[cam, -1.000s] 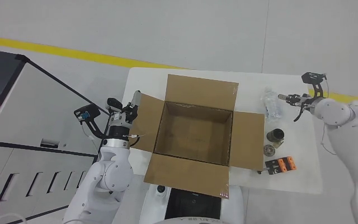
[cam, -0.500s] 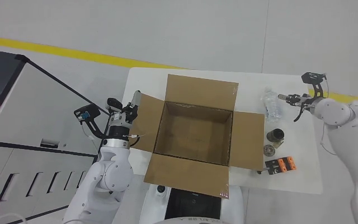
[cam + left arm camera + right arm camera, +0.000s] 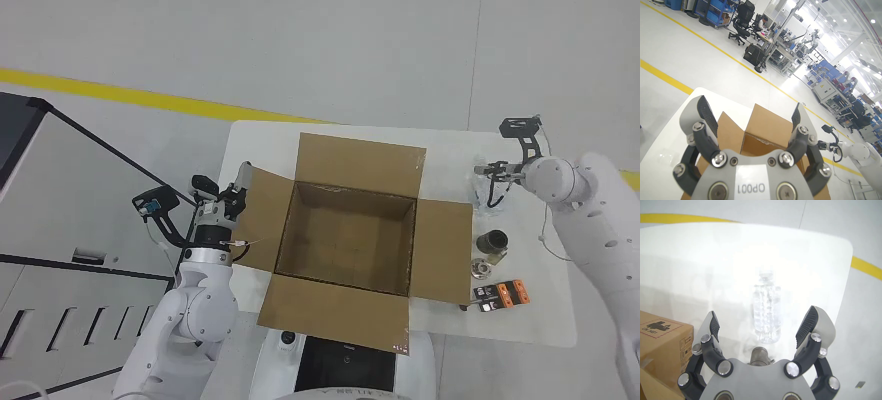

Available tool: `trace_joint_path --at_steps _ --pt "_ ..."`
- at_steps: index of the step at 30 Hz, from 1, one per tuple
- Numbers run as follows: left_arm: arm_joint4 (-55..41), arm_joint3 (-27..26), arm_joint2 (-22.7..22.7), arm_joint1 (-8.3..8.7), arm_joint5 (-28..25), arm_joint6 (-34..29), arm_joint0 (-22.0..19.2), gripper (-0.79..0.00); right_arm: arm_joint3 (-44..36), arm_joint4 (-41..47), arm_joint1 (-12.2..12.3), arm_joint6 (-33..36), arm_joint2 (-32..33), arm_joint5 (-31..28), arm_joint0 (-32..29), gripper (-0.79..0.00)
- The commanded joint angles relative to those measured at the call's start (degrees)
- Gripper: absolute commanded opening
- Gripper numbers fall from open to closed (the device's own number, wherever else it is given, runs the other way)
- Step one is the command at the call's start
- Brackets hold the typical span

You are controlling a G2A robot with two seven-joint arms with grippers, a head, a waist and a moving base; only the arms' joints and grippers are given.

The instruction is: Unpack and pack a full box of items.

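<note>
**Evidently a bottle pick-up is being lined up, for packing into an emptied box**

Off to the robot's left, the left gripper (image 3: 750, 106) hangs with its fingers spread wide and nothing between them. The cardboard box (image 3: 360, 160) lies directly ahead of it, the near side flap just beyond its fingertips. It looks parked there to stay out of the way, not to grasp.

The box stands with all four flaps folded out and its floor bare, which suggests unpacking is finished and the opening is being kept free for loading.

The right gripper (image 3: 762, 313) is also spread and empty. The clear bottle (image 3: 766, 306) lies on its side on the table (image 3: 540, 330) straight ahead of it, lengthwise between the open fingers, so closing them would clamp the bottle across its body. A box corner sits close beside this gripper. Further back toward the robot lie a dark cylinder (image 3: 492, 241), a small round part (image 3: 482, 267) and an orange-and-black piece (image 3: 503, 292), probably waiting their turn.
</note>
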Motion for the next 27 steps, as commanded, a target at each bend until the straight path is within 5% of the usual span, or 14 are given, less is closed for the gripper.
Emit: trace_joint_path --at_steps 1,13,27 --pt "0.0 0.0 0.0 0.0 0.0 0.0 0.0 0.0 3.9 0.4 -0.8 0.6 -1.4 -0.3 1.5 0.0" --pt "0.0 0.0 0.0 0.0 0.0 0.0 0.0 0.0 20.7 0.1 -7.5 -0.9 -11.5 -4.8 9.5 0.0" --pt "0.0 0.0 0.0 0.0 0.0 0.0 0.0 0.0 36.6 1.1 -13.9 -3.0 -16.4 -7.0 14.9 0.0"
